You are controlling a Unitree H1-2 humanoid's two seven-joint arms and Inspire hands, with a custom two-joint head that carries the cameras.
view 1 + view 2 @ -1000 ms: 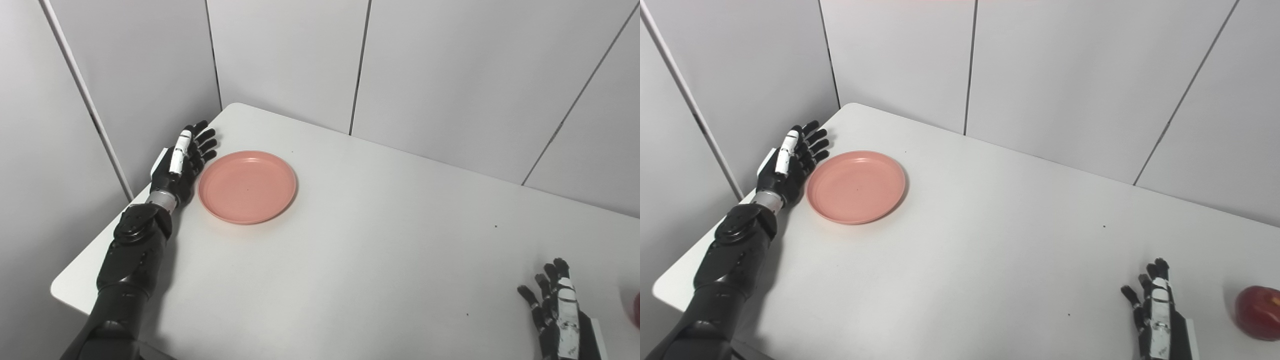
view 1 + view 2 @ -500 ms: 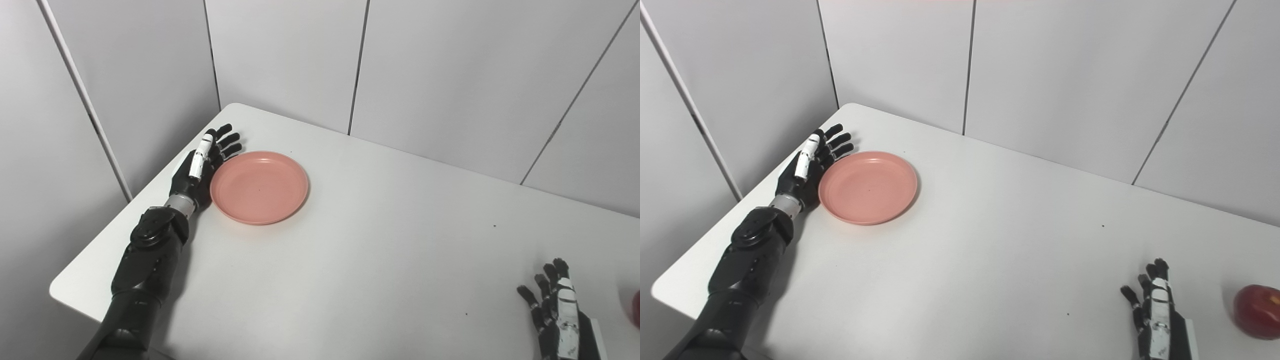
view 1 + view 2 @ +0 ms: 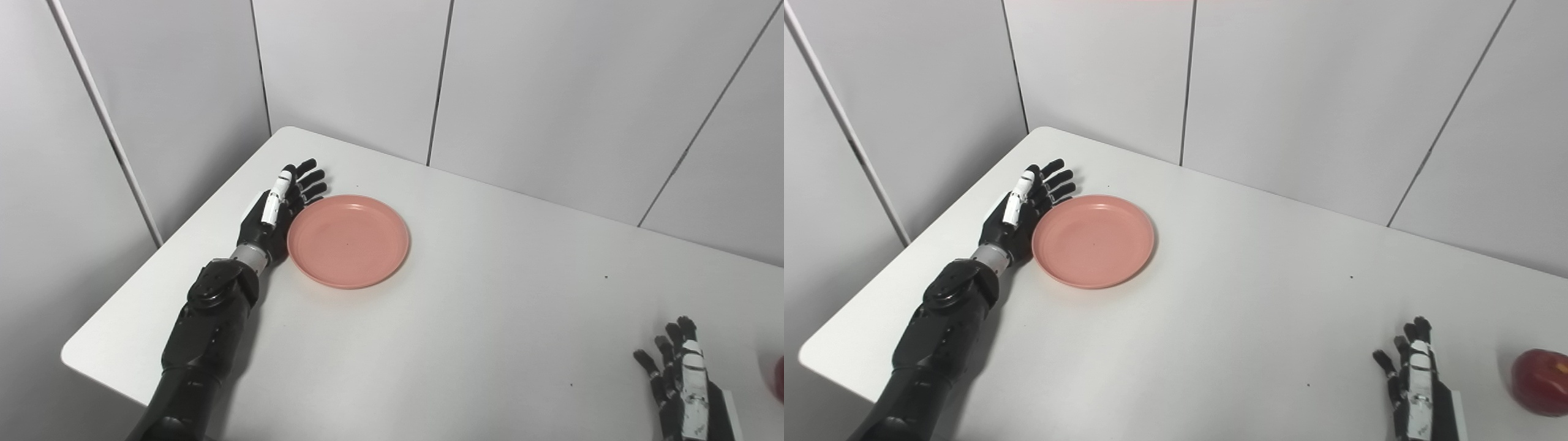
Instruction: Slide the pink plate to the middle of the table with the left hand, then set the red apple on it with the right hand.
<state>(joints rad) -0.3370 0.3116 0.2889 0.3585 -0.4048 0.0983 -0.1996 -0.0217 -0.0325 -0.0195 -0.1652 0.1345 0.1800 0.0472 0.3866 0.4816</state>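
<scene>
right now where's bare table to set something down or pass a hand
The widest bare stretch runs from the pink plate across the middle of the table to the right hand. The far strip along the wall panels is also bare. It is tight where the left hand meets the plate, and between the right hand and the red apple.

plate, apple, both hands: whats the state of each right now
pink plate: empty, flat on the table, left of the middle
red apple: on the table at the right edge, not held
left hand: open, fingers apart, against the plate's left rim
right hand: open, holding nothing, left of the apple and apart from it
</scene>
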